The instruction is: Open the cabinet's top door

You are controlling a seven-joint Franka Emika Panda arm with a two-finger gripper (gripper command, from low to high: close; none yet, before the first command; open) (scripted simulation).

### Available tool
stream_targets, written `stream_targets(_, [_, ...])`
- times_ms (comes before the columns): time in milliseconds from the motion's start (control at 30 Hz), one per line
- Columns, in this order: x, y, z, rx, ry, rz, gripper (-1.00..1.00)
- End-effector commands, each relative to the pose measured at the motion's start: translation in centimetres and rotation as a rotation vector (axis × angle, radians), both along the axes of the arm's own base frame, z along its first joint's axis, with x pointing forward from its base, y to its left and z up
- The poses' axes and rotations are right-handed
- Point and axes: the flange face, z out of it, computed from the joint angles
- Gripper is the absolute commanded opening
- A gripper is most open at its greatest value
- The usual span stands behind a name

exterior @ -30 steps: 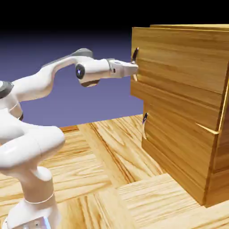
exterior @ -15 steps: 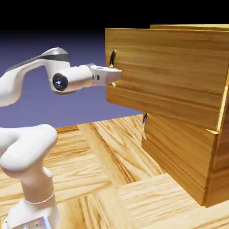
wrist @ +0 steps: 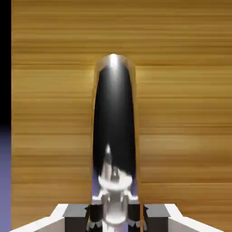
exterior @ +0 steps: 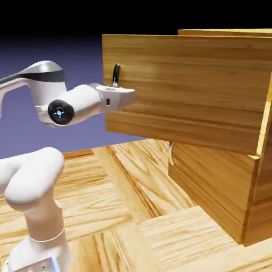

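In the exterior view, the cabinet (exterior: 215, 180) fills the right side of the frame, and its top door (exterior: 186, 90) stands swung out from the body, its free edge reaching the upper middle-left of the picture and its hinged side at the far right. The end effector (exterior: 133, 95) sits left of centre at the door's handle (exterior: 116, 75), near the free edge, presumably because a pull there turns the panel most easily. Below the door, the lower panel (exterior: 212, 175) lies closed, right of centre. The wood is golden-brown with long horizontal grain, against the smooth, glossy white shell of the arm (exterior: 79, 103); the floor at the bottom is paler parquet. In the hand view, the handle runs upright from the upper middle to the bottom middle, a dark, polished, rounded bar with mirror-like highlights, and the fingertips are clamped on it at the bottom edge, one on either side. That two-sided grip probably keeps the bar from slipping. The opening looks well advanced; any further pull should follow the door's arc, since a straight tug could twist the grip loose.
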Motion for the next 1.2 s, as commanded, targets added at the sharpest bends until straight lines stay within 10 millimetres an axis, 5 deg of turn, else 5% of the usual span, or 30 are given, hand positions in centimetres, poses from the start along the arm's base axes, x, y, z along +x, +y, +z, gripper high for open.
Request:
stream_targets(0, [-0.3, -0.5, 0.0, 0.0, 0.0, 0.011, -1.0])
stream_targets(567, [-4.2, -10.9, 0.0, 0.0, -0.001, 0.236, -1.0])
stream_targets(1167, [-5.3, -29.2, 0.0, 0.0, 0.0, 0.61, -1.0])
